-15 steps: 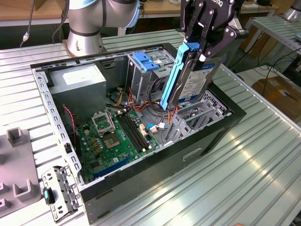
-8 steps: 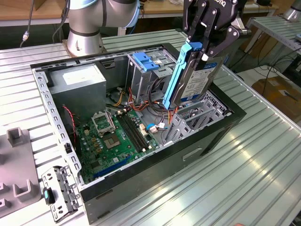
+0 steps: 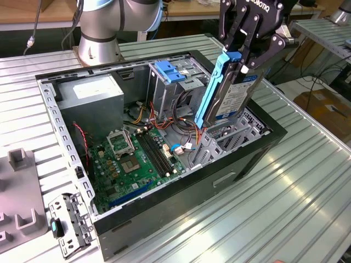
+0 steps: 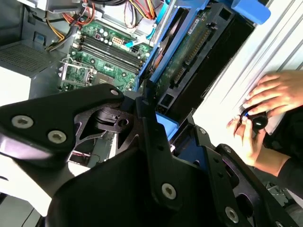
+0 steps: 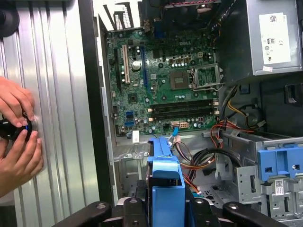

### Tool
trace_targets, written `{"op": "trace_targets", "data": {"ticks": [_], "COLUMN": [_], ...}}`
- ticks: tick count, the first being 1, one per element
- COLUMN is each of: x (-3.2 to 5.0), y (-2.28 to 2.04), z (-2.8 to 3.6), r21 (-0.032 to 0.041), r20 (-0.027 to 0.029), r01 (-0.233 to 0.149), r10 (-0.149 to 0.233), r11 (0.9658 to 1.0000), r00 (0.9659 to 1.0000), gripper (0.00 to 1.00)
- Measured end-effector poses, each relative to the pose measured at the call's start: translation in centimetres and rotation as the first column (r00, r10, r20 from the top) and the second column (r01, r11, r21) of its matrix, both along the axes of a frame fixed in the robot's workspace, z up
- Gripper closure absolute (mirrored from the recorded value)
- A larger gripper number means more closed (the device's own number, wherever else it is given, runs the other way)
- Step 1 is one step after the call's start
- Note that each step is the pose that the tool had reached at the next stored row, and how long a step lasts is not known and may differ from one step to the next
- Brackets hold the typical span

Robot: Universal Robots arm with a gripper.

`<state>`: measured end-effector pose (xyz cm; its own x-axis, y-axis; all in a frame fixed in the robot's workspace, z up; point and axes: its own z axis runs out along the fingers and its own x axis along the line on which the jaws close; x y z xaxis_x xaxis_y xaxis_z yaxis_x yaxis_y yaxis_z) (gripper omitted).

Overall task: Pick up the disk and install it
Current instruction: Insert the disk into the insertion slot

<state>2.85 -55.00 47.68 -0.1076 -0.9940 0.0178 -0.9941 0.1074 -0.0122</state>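
A robot arm's gripper [image 3: 244, 57] has its fingers clamped on the upper end of the disk [image 3: 233, 101], which hangs on edge and tilted directly below the fingers, its blue side rail [image 3: 211, 93] turned toward the motherboard [image 3: 137, 159] in the open computer case [image 3: 181, 192]. The disk's lower end sits at the metal bay just inside the case's front wall; whether it touches cannot be told. The drive cage [image 3: 167, 74] and power supply [image 3: 90, 93] lie farther from the fingers, while in the first wrist view a person's hands [image 5: 16, 137] hold a small black object [image 5: 12, 128] on the ribbed table [image 5: 61, 94] beyond the case wall.
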Motion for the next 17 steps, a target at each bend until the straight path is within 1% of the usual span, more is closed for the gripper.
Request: {"op": "trace_targets", "data": {"ticks": [1,2,4,5,8,10,11,14,17], "x": [0.12,0.46,0.83,1.26,2.20,2.56,2.69,3.32,3.43], "y": [-0.07,-0.11,-0.13,-0.17,-0.18,-0.19,-0.19,-0.24,-0.24], "z": [-0.14,-0.44,-0.68,-0.83,-1.08,-1.23,-1.26,-1.43,-1.66], "r21": [-0.0004,-0.0008,-0.0015,-0.0033,-0.0055,-0.0055,-0.0056,-0.0058,-0.0068], "r20": [0.0000,-0.0001,-0.0001,-0.0001,-0.0002,-0.0002,-0.0002,-0.0001,-0.0003], "r01": [-0.002,-0.015,-0.024,-0.026,-0.036,-0.064,-0.068,-0.069,-0.069], "r10": [0.002,0.015,0.024,0.026,0.036,0.064,0.068,0.069,0.069], "r11": [1.0000,0.9999,0.9997,0.9997,0.9993,0.9980,0.9977,0.9976,0.9976], "r00": [1.0000,0.9999,0.9997,0.9997,0.9994,0.9980,0.9977,0.9976,0.9976], "gripper": [0.64,0.64,0.64,0.64,0.64,0.64,0.64,0.64,0.64]}}
